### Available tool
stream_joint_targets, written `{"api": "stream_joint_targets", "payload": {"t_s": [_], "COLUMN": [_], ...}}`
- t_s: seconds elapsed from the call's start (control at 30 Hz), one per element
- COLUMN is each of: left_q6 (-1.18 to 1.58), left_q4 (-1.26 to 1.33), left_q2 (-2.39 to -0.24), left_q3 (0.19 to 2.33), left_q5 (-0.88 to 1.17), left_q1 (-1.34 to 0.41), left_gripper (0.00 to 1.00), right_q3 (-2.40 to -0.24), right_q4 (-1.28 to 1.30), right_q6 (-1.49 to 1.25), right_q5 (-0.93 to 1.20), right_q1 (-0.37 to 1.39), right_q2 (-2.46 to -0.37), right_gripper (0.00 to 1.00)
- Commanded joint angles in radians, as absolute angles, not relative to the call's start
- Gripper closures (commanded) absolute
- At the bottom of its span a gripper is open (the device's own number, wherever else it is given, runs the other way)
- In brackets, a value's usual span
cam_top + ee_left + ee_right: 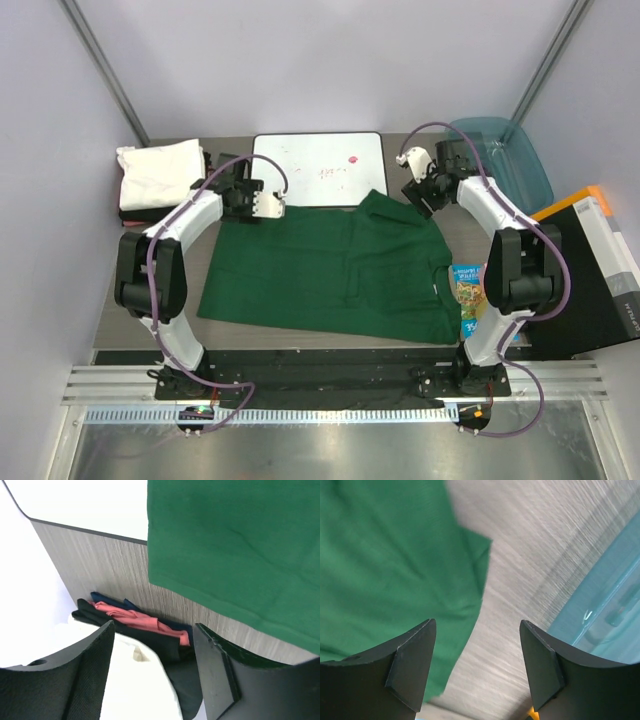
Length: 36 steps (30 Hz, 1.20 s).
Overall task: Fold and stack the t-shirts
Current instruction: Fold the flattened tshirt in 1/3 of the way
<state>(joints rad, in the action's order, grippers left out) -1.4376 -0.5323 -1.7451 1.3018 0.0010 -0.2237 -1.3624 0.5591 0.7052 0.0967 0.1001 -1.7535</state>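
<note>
A dark green t-shirt point(330, 270) lies spread flat on the table, collar to the right. A folded white t-shirt point(158, 172) lies on a folded black one point(150, 214) at the back left. My left gripper point(236, 186) is open and empty, above the table between that stack and the green shirt's far left corner. The left wrist view shows the gripper point(154, 625), the white shirt point(135, 685), the black shirt point(155, 642) and the green edge point(235, 545). My right gripper point(420, 195) is open and empty above bare table beside the green sleeve point(390, 555); its wrist view shows it too point(477, 622).
A white board point(318, 168) with a black rim lies at the back middle. A teal plastic tub point(505, 160) stands at the back right, also in the right wrist view point(610, 605). A colourful booklet point(467, 295) and a dark box point(600, 270) lie at the right. Red cloth point(135, 617) lies in the stack.
</note>
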Motion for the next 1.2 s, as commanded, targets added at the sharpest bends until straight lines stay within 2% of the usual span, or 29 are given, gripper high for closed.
{"api": "stream_joint_targets", "payload": {"t_s": [0.0, 0.17, 0.3, 0.5, 0.63, 0.87, 0.97, 1.17], "left_q6": [-1.411, -1.469, -1.538, -1.696, -1.707, -1.741, -1.740, -1.767], "left_q4": [-0.520, -0.711, -0.963, -0.979, -1.043, -1.003, -1.061, -1.081], "left_q2": [-1.810, -1.750, -1.663, -1.549, -1.566, -1.608, -1.634, -1.661], "left_q3": [1.351, 1.388, 1.384, 1.215, 1.212, 1.152, 1.180, 1.187], "left_q5": [-0.058, -0.019, 0.060, 0.028, 0.060, 0.046, 0.055, 0.051], "left_q1": [-0.218, -0.210, -0.209, -0.201, -0.203, -0.204, -0.204, -0.204], "left_gripper": [0.37, 0.38, 0.37, 0.36, 0.35, 0.32, 0.33, 0.33], "right_q3": [-1.469, -1.508, -1.482, -1.197, -1.190, -1.155, -1.149, -1.124], "right_q4": [0.517, 0.603, 0.825, 0.821, 0.857, 0.848, 0.856, 0.853], "right_q6": [0.557, 0.649, 0.862, 1.106, 1.094, 1.115, 1.132, 1.144], "right_q5": [0.146, 0.211, 0.279, 0.213, 0.204, 0.183, 0.170, 0.164], "right_q1": [0.031, 0.012, 0.050, 0.193, 0.248, 0.279, 0.284, 0.287], "right_q2": [-1.825, -1.804, -1.749, -1.556, -1.583, -1.634, -1.651, -1.701], "right_gripper": [0.27, 0.31, 0.35, 0.34, 0.45, 0.45, 0.45, 0.50]}}
